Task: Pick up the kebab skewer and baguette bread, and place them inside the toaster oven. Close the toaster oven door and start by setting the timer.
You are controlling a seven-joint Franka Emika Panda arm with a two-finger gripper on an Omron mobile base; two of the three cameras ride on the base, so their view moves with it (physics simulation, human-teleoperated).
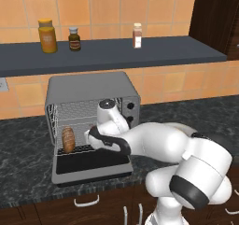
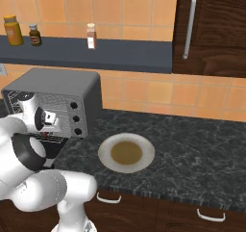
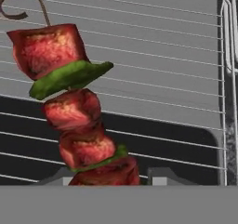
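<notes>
Dark marble counter (image 2: 202, 144) with toaster oven (image 1: 88, 91) and brown-centred plate (image 2: 126, 153); three jars on shelf (image 1: 154, 51).

Even, bright rendered light; soft shadows, slight pixel blur throughout.

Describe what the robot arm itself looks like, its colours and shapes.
The arm is made of glossy white, rounded segments, bulging like smooth shells, with black bands at the joints. A black curved strip runs along the wrist section. The end effector has two small grey fingertips, squared and blocky. No cables show.
</notes>
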